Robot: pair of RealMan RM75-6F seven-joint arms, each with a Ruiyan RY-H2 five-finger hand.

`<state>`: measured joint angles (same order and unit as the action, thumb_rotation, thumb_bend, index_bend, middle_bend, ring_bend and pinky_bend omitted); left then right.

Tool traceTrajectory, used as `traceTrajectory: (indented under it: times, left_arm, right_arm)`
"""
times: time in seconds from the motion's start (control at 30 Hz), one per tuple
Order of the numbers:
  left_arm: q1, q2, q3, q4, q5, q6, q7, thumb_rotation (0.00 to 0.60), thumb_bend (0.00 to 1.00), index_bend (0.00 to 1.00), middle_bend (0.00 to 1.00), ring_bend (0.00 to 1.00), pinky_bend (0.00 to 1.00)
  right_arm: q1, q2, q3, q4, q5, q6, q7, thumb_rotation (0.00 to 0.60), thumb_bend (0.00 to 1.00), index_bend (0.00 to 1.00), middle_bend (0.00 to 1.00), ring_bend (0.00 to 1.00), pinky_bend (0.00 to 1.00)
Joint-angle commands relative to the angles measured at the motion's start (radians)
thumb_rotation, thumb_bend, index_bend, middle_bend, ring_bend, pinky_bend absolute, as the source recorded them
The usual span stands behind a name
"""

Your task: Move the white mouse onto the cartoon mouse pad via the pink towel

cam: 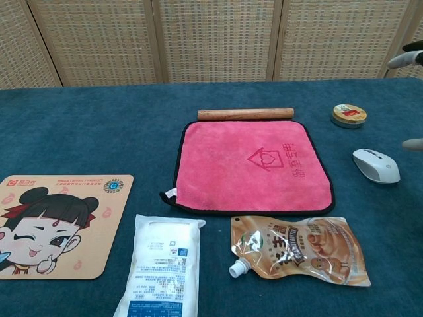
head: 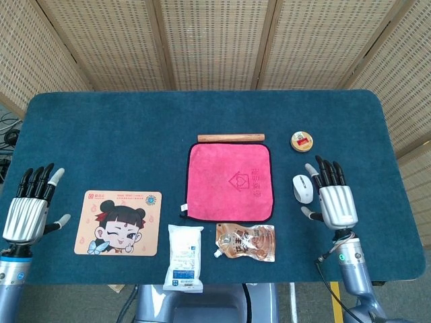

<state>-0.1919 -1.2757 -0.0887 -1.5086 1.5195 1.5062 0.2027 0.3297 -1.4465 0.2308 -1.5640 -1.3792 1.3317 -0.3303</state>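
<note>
White mouse on the table cloth, at 3 o'clock of the pink towel, untouched. Right hand just beside the mouse at its 3 o'clock, fingers spread, grasping nothing. Left hand at 9 o'clock of the cartoon mouse pad, fingers extended, holding nothing.

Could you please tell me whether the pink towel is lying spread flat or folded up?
Spread flat: the pink towel shows as one full square on the blue tablecloth, black trim and stitched logo in view.
</note>
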Motion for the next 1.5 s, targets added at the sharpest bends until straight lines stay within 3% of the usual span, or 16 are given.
traceTrajectory:
  times: [0.03,0.37,0.97,1.5]
  left_arm:
    - [-0.001,-0.001,0.0,0.003,-0.001,-0.003,-0.003,0.6,0.02,0.0,0.0,0.0,0.0]
    - [-0.008,-0.009,-0.004,0.019,-0.017,-0.02,-0.003,0.6,0.02,0.0,0.0,0.0,0.0]
    - [-0.015,-0.026,-0.006,0.033,-0.027,-0.027,0.028,0.6,0.02,0.0,0.0,0.0,0.0]
    - [-0.024,-0.041,-0.003,0.045,-0.033,-0.045,0.047,0.6,0.02,0.0,0.0,0.0,0.0]
  right_arm:
    - [0.03,-0.034,0.016,0.029,0.046,-0.04,-0.033,0.6,0.0,0.12,0.0,0.0,0.0]
    - [0.085,-0.107,0.027,0.188,0.14,-0.129,-0.007,0.6,0.0,0.12,0.0,0.0,0.0]
    - [0.144,-0.216,0.037,0.442,0.163,-0.178,0.132,0.6,0.0,0.09,0.0,0.0,0.0]
    - [0.172,-0.279,0.027,0.55,0.166,-0.214,0.201,0.6,0.0,0.08,0.0,0.0,0.0]
